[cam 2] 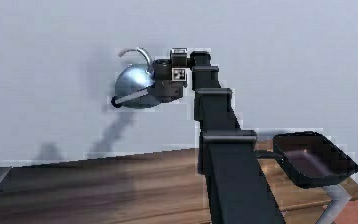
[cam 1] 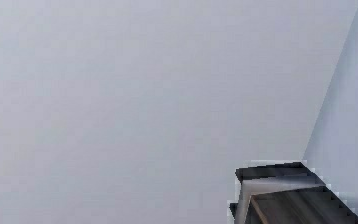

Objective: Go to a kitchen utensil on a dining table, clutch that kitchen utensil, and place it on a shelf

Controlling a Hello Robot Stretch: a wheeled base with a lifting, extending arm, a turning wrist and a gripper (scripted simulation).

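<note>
A Stretch robot's arm (cam 2: 222, 130) reaches out over a wooden top (cam 2: 107, 185), its end effector (cam 2: 120, 100) holding a silver kettle (cam 2: 137, 78), the kitchen utensil of the task. The kettle hangs in the air against the pale wall, clear of every surface. How the fingers are set cannot be told. A black pan (cam 2: 312, 158) sits near the wooden top's right end in the arm side view. Ahead, the forward view gives a bare wall (cam 1: 137, 100) and the corner of a dark-topped unit (cam 1: 277, 173) at the lower right. The pickup looks done. What is left is setting the kettle on a shelf, and whether the wooden top below is that shelf cannot be told.
</note>
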